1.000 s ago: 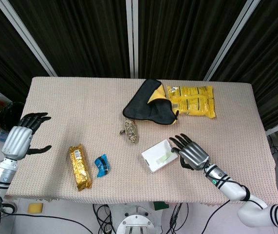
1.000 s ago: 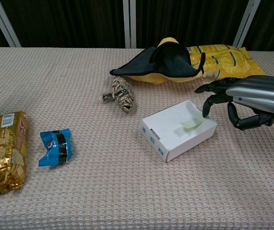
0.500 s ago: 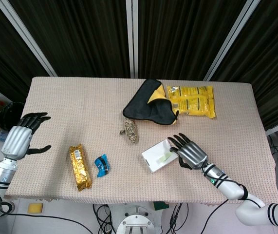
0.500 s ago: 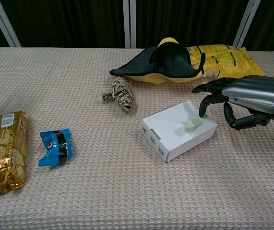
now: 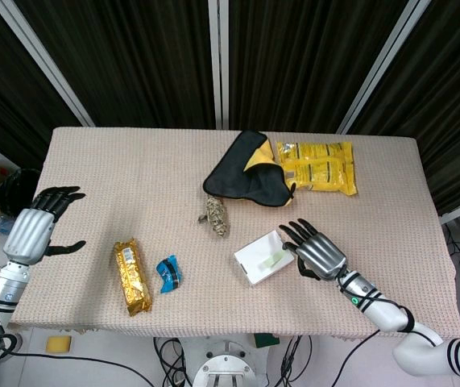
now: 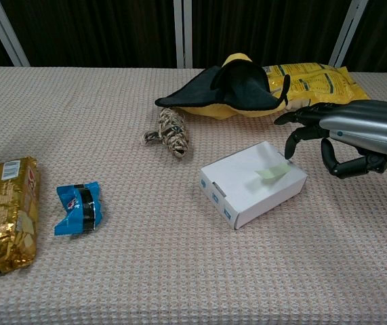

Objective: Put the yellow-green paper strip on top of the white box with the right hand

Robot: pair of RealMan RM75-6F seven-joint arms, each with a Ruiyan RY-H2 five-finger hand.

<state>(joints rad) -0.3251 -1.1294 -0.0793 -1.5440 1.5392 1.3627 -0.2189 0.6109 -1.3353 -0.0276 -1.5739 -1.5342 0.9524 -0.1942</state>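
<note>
Only overhead: left robot hand (image 5: 38, 228) spread.

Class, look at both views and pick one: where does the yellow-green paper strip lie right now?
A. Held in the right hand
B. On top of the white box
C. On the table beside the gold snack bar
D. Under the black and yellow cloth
B. The paper strip lies on the top face of the white box, near its right edge, while the right hand hovers beside it with fingers spread.
</note>
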